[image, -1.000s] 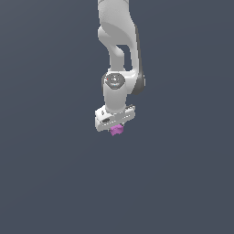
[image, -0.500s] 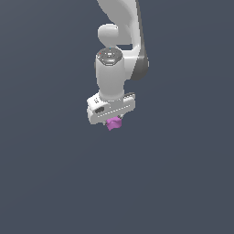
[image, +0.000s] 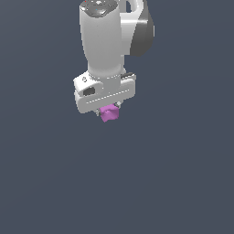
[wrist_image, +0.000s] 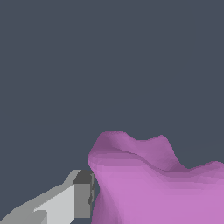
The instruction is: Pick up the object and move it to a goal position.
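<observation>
On my exterior feed the arm (image: 107, 41) fills the upper centre of the frame, a white column coming down from the top edge against plain dark slate-grey. Below it sits the broad white hand housing, and the gripper (image: 108, 109) points down just above frame centre. The object (image: 109, 113), a small magenta-pink chunk, pokes out beneath the housing, clamped between the jaws and hanging clear of anything else I can see. On my wrist feed the object (wrist_image: 162, 188) swells across the lower right of the frame, its lumpy pink surface pressed against one grey-white finger (wrist_image: 81, 197) at lower left.
</observation>
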Robot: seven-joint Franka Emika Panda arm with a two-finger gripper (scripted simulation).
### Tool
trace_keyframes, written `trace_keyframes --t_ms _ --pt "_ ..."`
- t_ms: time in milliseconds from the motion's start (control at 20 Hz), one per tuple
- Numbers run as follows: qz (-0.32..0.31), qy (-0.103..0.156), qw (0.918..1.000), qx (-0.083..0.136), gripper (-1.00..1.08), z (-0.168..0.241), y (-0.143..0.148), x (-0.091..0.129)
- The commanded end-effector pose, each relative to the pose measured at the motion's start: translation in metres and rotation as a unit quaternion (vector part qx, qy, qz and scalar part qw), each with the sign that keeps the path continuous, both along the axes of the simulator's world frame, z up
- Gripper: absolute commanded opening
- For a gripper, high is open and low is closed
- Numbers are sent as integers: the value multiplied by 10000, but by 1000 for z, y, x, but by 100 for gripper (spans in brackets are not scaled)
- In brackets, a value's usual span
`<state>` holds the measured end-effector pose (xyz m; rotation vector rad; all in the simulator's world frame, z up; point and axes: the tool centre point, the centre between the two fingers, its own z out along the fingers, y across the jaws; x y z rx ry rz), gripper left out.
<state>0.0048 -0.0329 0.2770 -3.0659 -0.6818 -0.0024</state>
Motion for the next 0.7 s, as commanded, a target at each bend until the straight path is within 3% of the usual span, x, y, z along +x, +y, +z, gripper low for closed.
trace_keyframes --t_ms 0,650 --pt "1 5 10000 1 -100 25 -3 6" --pt "0 6 10000 -1 -100 123 -17 36"
